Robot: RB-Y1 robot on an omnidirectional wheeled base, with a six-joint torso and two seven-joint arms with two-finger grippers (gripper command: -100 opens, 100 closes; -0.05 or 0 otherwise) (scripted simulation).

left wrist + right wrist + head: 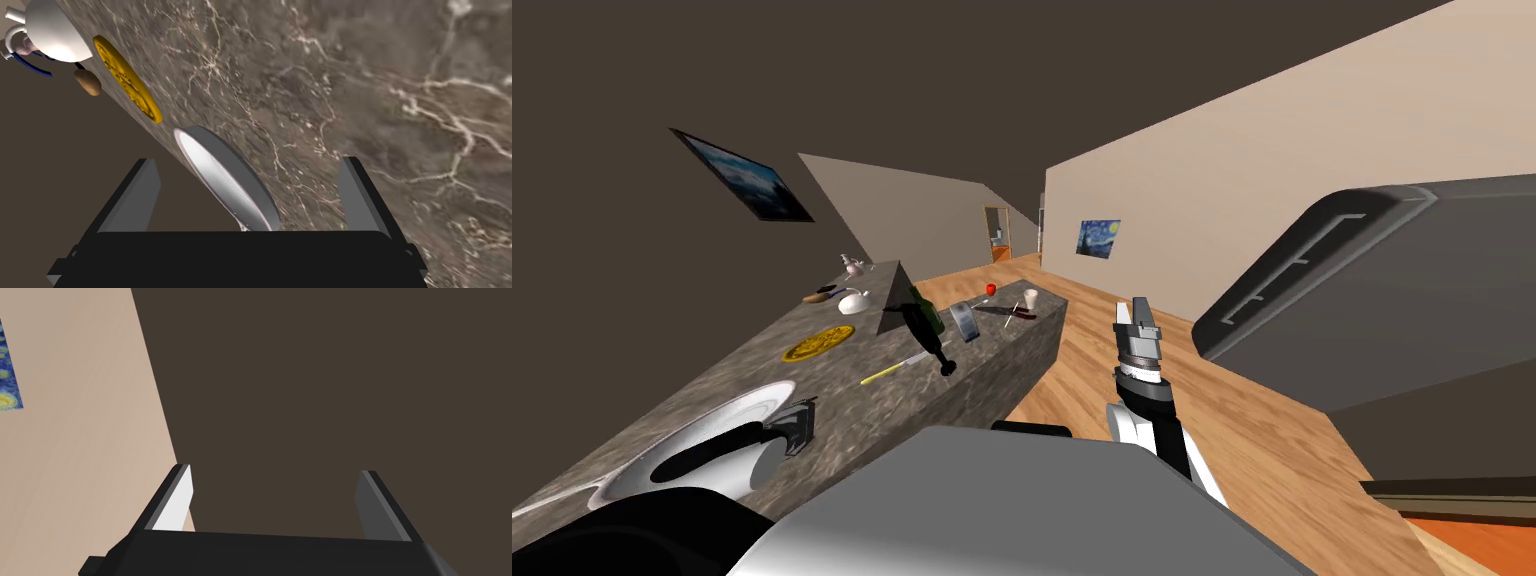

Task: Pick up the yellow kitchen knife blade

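Note:
The knife (893, 371), with a yellow handle and a thin grey blade, lies flat on the marbled counter (842, 410), about halfway along it. My left gripper (800, 425) hovers nearer to me over a white bowl (712, 440), well short of the knife. In the left wrist view that gripper (247, 172) is open, with the bowl's rim (225, 180) between its fingers and untouched. My right gripper (1136, 314) is raised over the wooden floor beside the counter, and in its wrist view the gripper (272, 488) is open and holds nothing.
Past the knife stand a dark green bottle (924, 318), a small glass (965, 322), a second knife (1007, 312), a white cup (1031, 298) and a red apple (991, 289). A yellow plate (818, 343) and a teapot (854, 265) lie along the wall side. A large grey appliance (1392, 280) stands at right.

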